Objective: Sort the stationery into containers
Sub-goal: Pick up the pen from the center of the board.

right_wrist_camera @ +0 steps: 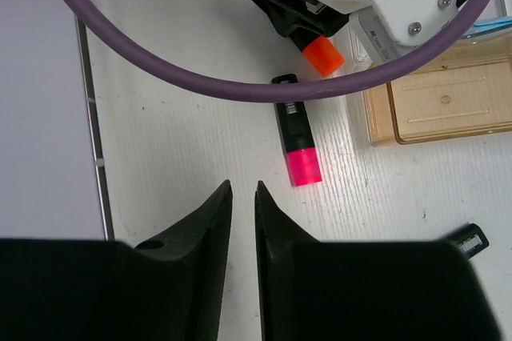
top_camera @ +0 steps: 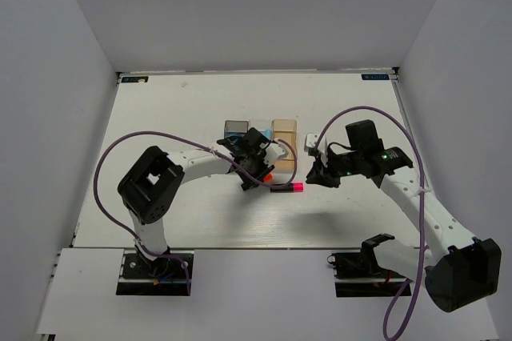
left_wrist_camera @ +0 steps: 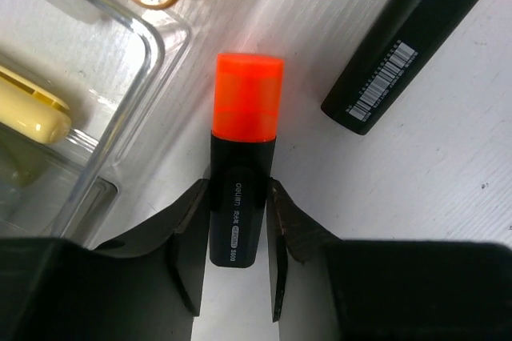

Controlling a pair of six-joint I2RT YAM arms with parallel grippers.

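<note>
A black highlighter with an orange end [left_wrist_camera: 240,141] lies on the white table right beside the clear container [left_wrist_camera: 136,45]. My left gripper [left_wrist_camera: 238,197] is shut on its black body, with a finger touching each side. The orange cap [right_wrist_camera: 323,54] sticks out past the fingers. A second highlighter with a pink end [right_wrist_camera: 296,137] lies loose a little nearer, also visible in the top view [top_camera: 286,187]. My right gripper [right_wrist_camera: 242,189] hovers near the pink end, its jaws a narrow gap apart with nothing between. A pale yellow stick [left_wrist_camera: 32,113] lies in the clear container.
Three containers stand in a row: dark grey [top_camera: 235,127], clear [top_camera: 259,127] and tan [top_camera: 283,129]. The tan container [right_wrist_camera: 448,101] shows nothing inside. A small dark item with a label [right_wrist_camera: 468,238] lies on the table to the right of it. White walls enclose the table.
</note>
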